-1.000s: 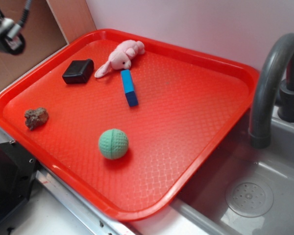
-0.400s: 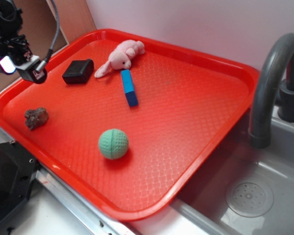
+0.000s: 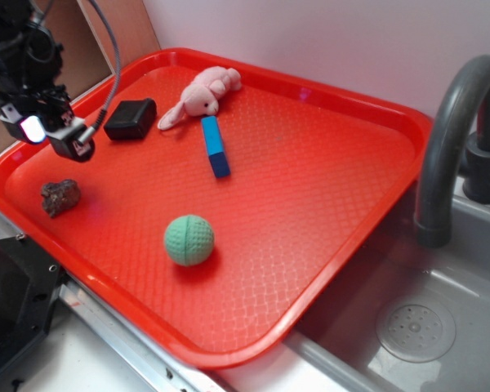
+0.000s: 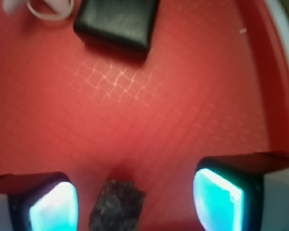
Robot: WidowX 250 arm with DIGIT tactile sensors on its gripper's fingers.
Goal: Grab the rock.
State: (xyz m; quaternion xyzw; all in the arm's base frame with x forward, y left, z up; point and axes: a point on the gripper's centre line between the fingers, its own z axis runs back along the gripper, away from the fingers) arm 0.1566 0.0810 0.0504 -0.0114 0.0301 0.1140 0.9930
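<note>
While the end effector (image 4: 135, 197) hangs spread wide, the rock (image 4: 116, 208) between its fingers is cut off below.

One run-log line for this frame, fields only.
phase: approach | gripper: open, above tray | rock: on tray, ungrasped, between fingers in wrist view | black block: beyond

Wrist view blurred | rock (image 4: 117, 206) cut off at bottom edge | black block (image 4: 118, 21) cut off at top | tool (image 4: 135, 195) fingers (image 4: 50, 206) partly out of frame
</note>
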